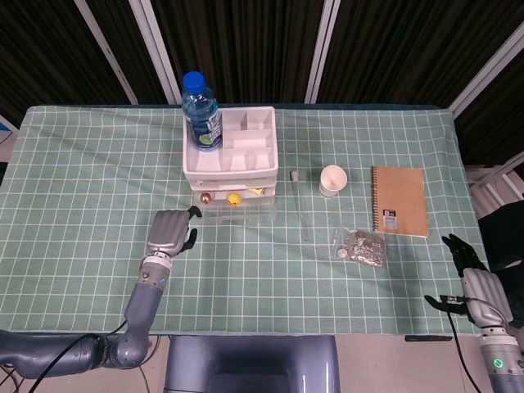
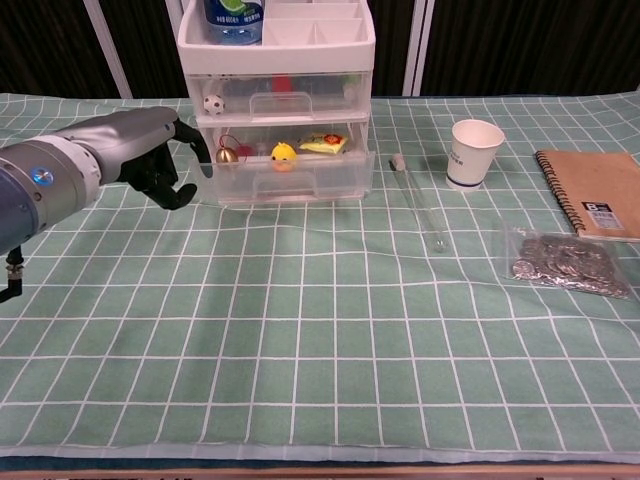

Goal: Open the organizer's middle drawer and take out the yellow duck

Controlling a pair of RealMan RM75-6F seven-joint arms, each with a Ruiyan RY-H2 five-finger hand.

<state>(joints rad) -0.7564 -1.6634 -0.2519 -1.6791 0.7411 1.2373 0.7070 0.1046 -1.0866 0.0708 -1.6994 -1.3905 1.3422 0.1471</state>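
The white three-drawer organizer stands at the table's back centre. Its clear middle drawer is pulled out toward me. Inside it sit the yellow duck, a small gold bell and a yellow packet. My left hand is at the drawer's left front corner, fingers curled, with a fingertip hooked on that corner. My right hand hangs off the table's right front edge, far from the organizer, fingers apart and holding nothing.
A blue-capped water bottle stands in the organizer's top tray. To the right of the organizer lie a thin glass tube, a paper cup, a bag of coins and a brown spiral notebook.
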